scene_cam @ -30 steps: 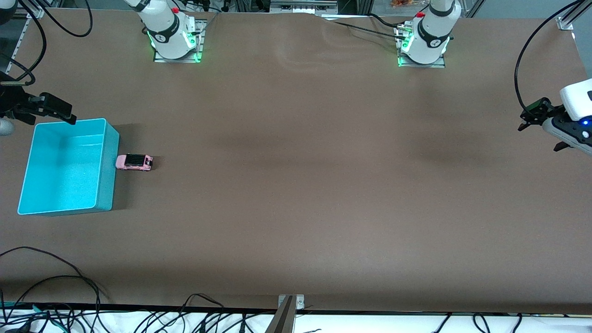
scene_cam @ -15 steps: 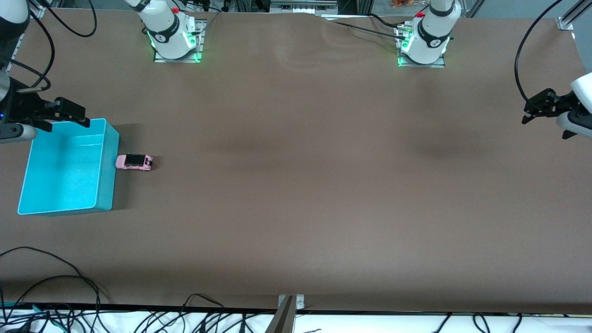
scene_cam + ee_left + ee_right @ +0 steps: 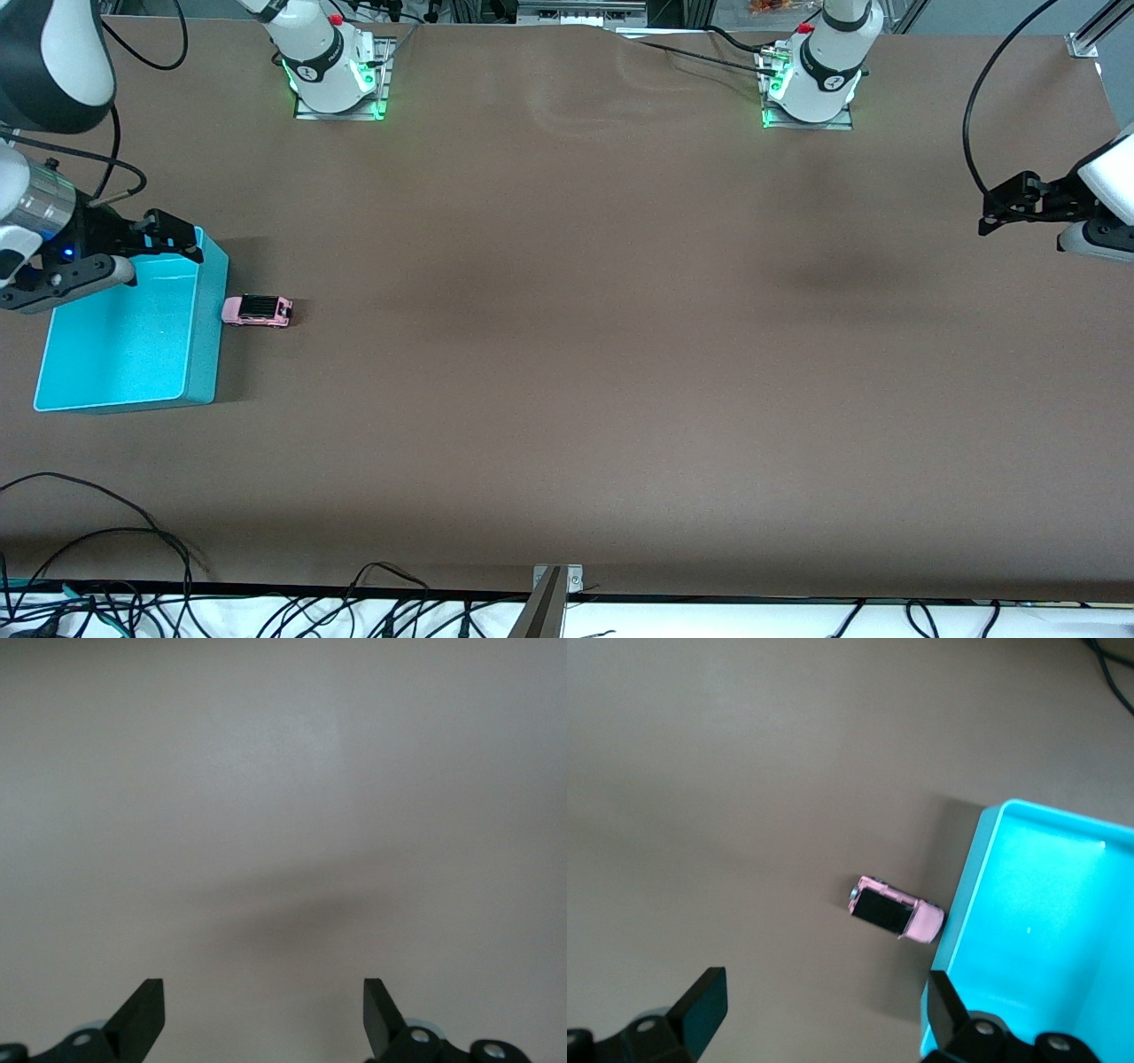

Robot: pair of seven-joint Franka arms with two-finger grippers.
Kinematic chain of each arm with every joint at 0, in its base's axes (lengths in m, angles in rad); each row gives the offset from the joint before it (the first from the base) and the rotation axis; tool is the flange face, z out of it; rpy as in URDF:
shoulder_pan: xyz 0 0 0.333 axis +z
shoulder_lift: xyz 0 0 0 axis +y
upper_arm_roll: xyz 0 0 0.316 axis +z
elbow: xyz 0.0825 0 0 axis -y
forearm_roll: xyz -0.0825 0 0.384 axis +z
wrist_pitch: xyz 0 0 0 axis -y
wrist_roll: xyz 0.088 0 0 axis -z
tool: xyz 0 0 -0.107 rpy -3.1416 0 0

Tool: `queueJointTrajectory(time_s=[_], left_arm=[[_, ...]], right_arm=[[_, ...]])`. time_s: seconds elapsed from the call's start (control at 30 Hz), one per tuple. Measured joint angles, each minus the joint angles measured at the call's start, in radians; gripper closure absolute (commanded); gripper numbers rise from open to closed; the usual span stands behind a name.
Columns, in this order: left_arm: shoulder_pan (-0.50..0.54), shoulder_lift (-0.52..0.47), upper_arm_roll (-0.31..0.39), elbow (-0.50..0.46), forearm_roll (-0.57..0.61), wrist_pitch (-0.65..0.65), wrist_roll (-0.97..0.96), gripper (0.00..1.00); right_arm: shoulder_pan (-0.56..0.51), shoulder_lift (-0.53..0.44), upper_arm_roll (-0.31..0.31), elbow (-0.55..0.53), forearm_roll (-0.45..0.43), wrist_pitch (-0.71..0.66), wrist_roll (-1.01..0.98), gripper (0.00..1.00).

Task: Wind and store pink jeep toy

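One pink jeep toy (image 3: 257,310) sits on the brown desk (image 3: 585,354) at the middle left of the front view, on its wheels with the black roof up, one end touching or just short of the outer wall of the single turquoise bin (image 3: 202,328). The right wrist view shows the same: the toy (image 3: 895,911) lies just beside the bin's wall (image 3: 961,904), and I cannot tell whether they touch.

The bin lies near the desk's edge at the right arm's end and holds nothing. From the toy across to the left arm's end, the desk is one wide bare stretch, and there is also room between the toy and the edge nearest the front camera, where loose black cables (image 3: 106,549) trail along the bottom left of the frame.

Two arms, two grippers. The right gripper (image 3: 173,237) hangs over the bin's corner at the upper left of that view, its jaws spread wide with nothing between them. The left gripper (image 3: 1005,206) hangs over bare desk at the right edge of the frame, jaws likewise released and holding nothing; its wrist view shows only plain surface between the two fingertips (image 3: 146,1010).
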Motion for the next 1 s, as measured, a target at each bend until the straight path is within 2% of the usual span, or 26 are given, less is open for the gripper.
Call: queueJointTrajectory(time_s=[0.23,0.27,0.5,0.7,0.83,1.0], left_arm=[[0.000,-0.002,-0.030,0.022,0.000,-0.024,-0.096,0.00],[0.000,-0.006,-0.034,0.025,0.000,-0.028,-0.117,0.00],[0.000,-0.013,-0.038,0.025,0.000,-0.029,-0.127,0.00],[0.008,-0.026,-0.044,0.026,-0.012,-0.032,-0.137,0.00],[0.009,-0.028,-0.044,0.025,-0.021,-0.037,-0.139,0.00],[0.009,-0.028,-0.046,0.025,-0.022,-0.038,-0.140,0.00]], right_arm=[[-0.001,0.021,-0.003,-0.086,0.000,0.127,-0.145,0.00],[-0.001,0.046,-0.003,-0.118,0.001,0.197,-0.209,0.00],[-0.001,0.062,-0.003,-0.176,0.013,0.314,-0.283,0.00],[-0.001,0.075,-0.003,-0.289,0.021,0.484,-0.413,0.00],[-0.002,0.085,-0.009,-0.340,0.072,0.562,-0.556,0.00],[-0.003,0.116,-0.038,-0.362,0.155,0.581,-0.779,0.00]])
